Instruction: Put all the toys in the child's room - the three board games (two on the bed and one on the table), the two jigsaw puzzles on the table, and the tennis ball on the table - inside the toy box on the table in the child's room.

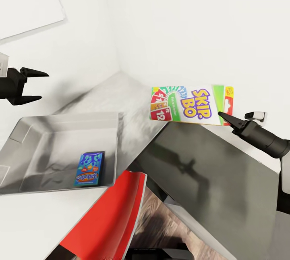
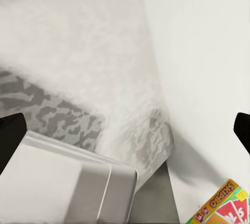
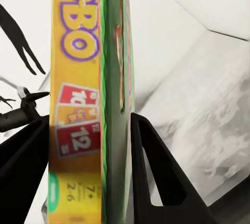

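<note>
A Skip-Bo board game box (image 1: 193, 105) hangs in the air against the white wall, held by its right edge in my right gripper (image 1: 227, 118). The right wrist view shows the box (image 3: 78, 78) edge-on, clamped between both black fingers (image 3: 151, 166) of that gripper (image 3: 91, 151). The grey toy box (image 1: 60, 117) sits at the lower left with a blue board game (image 1: 89, 168) lying flat inside. My left gripper (image 1: 38, 86) hovers open and empty above the toy box's left end. Its wrist view catches the toy box corner (image 2: 78, 182) and a corner of the Skip-Bo box (image 2: 221, 208).
A dark glossy slab (image 1: 209, 179) slopes below the held game. A red panel (image 1: 108, 215) stands at the bottom centre, with wooden floor (image 1: 157, 219) beside it. White walls meet in a corner behind. A wall socket (image 1: 255, 115) sits near my right gripper.
</note>
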Tool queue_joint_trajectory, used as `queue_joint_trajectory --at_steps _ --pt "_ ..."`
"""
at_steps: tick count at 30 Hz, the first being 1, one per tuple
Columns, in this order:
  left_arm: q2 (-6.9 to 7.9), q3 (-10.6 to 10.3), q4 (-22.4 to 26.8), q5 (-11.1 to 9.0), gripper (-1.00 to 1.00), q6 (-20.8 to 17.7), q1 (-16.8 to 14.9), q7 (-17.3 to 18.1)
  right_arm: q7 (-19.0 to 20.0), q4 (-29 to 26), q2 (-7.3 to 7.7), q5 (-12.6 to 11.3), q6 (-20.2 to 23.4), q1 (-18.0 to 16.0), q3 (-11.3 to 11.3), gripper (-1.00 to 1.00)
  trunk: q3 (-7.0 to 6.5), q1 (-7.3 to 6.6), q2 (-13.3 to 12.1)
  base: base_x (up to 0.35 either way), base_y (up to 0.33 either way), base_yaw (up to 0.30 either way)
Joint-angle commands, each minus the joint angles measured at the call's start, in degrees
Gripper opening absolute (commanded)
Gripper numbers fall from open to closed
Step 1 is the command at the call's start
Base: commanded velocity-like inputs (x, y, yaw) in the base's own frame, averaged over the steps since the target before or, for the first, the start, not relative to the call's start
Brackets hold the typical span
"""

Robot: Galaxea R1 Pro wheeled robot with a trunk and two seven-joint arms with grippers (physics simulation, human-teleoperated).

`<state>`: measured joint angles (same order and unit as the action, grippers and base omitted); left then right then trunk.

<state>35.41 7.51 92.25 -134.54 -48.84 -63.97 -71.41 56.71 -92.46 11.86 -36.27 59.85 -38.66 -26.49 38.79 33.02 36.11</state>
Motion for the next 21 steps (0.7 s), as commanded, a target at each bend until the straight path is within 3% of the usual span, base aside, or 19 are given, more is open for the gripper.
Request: queue_joint_trajectory --at_steps 1,8,18,19,21 --pt "0.06 -0.06 0.01 -0.46 1.00 -0.52 0.53 -0.58 0.34 0.00 0.18 0.15 0.15 -0.06 -0.05 -1.00 -0.13 -0.21 -0.36 0.000 0.000 0.000" --pt "0.15 0.12 0.03 -0.46 1.00 -0.93 3.91 -0.27 0.34 0.00 1.37 -1.74 0.15 0.14 0.48 -1.00 -1.39 -1.74 -3.17 0.000 0.000 0.000" --pt "-0.17 0.44 0.03 -0.46 1.00 -1.35 5.05 1.91 0.28 0.11 1.45 -2.39 0.15 0.07 0.79 -1.00 -3.71 -3.94 -7.18 0.000 0.000 -0.026" --pt "-0.34 2.59 0.03 -0.46 1.00 -1.29 5.09 5.23 0.18 0.09 1.42 -2.33 0.15 0.08 0.75 -1.00 -3.98 -4.16 -7.58 0.000 0.000 -0.072" --pt "-0.34 3.17 0.03 -0.46 1.00 -1.28 5.09 6.06 0.17 0.09 1.46 -2.34 0.15 0.05 0.75 -1.00 -4.53 -4.60 -8.38 0.000 0.000 -0.071"
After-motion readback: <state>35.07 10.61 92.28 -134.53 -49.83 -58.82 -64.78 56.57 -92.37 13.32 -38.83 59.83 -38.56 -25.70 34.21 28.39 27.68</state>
